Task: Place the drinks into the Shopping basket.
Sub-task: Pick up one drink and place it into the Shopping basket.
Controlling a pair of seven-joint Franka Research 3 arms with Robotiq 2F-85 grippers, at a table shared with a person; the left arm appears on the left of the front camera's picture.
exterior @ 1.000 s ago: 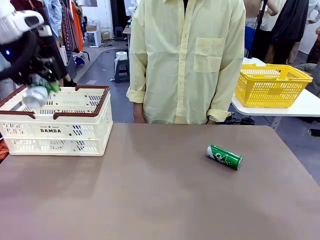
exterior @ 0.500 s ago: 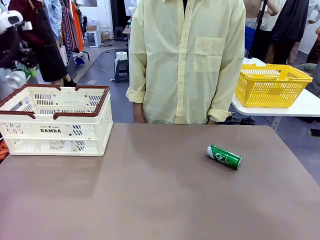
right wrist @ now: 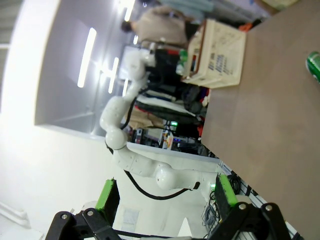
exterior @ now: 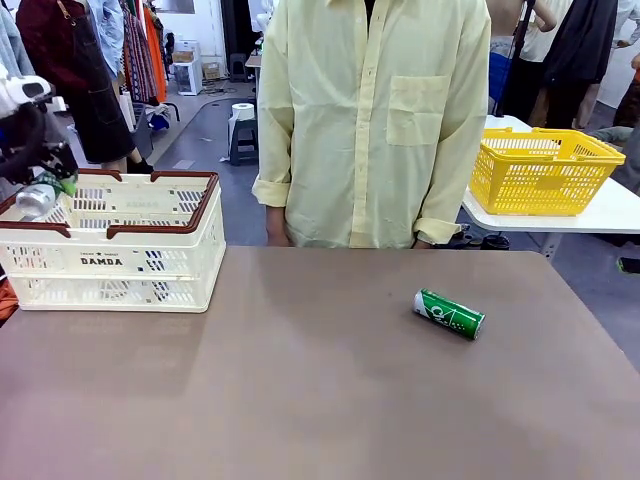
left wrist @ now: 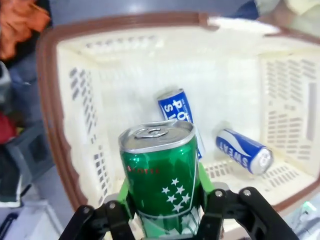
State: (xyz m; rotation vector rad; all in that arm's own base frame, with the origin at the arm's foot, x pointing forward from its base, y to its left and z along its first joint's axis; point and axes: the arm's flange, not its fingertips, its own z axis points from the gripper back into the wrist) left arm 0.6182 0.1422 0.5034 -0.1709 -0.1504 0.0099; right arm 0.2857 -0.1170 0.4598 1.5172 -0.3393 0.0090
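My left gripper hangs over the left end of the Shopping basket, shut on a green can. In the left wrist view the green pads of my left gripper clamp that green can upright above the Shopping basket. Two blue cans lie on the basket's floor. Another green can lies on its side on the table at the right. My right gripper stands open with nothing between its fingers, well away from the table.
A person in a pale yellow shirt stands at the far edge of the table. A yellow basket sits on a separate white table at the back right. The brown tabletop is bare across its middle and front.
My left gripper carried the green can leftwards and up, then came down again over the basket's left end. The can on the table has not moved.
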